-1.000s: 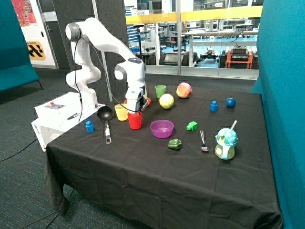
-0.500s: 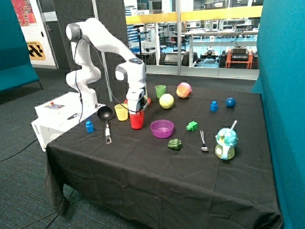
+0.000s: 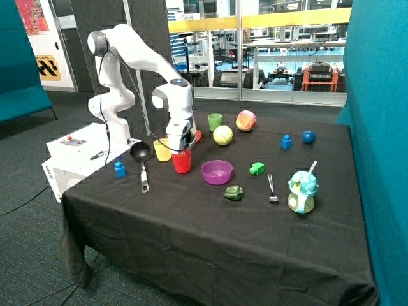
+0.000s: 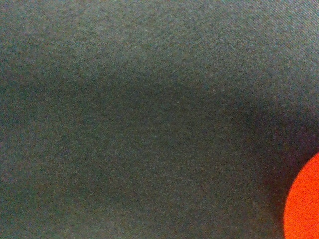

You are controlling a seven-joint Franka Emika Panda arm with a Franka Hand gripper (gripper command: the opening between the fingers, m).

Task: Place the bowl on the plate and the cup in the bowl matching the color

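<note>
The red cup (image 3: 182, 162) stands upright at or just above the black cloth, between the yellow cup (image 3: 162, 150) and the purple bowl (image 3: 217, 171). My gripper (image 3: 180, 148) comes down onto its rim from above and is shut on it. Right behind the gripper a red rim (image 3: 197, 135) shows. The arm hides most of it, so I cannot tell whether it is the plate, the bowl, or both. In the wrist view only black cloth shows, with a blurred red-orange edge (image 4: 305, 204) in one corner.
A black ladle (image 3: 141, 155) and a blue block (image 3: 120, 169) lie to the left of the yellow cup. A green cup (image 3: 215, 121), three balls (image 3: 223, 135), a green block (image 3: 257, 168), a dark green toy (image 3: 233, 192), a fork (image 3: 272, 189) and a sippy cup (image 3: 302, 192) are spread over the table.
The gripper and the red cup shifted slightly toward the purple bowl, then back toward the yellow cup. Nothing else moved.
</note>
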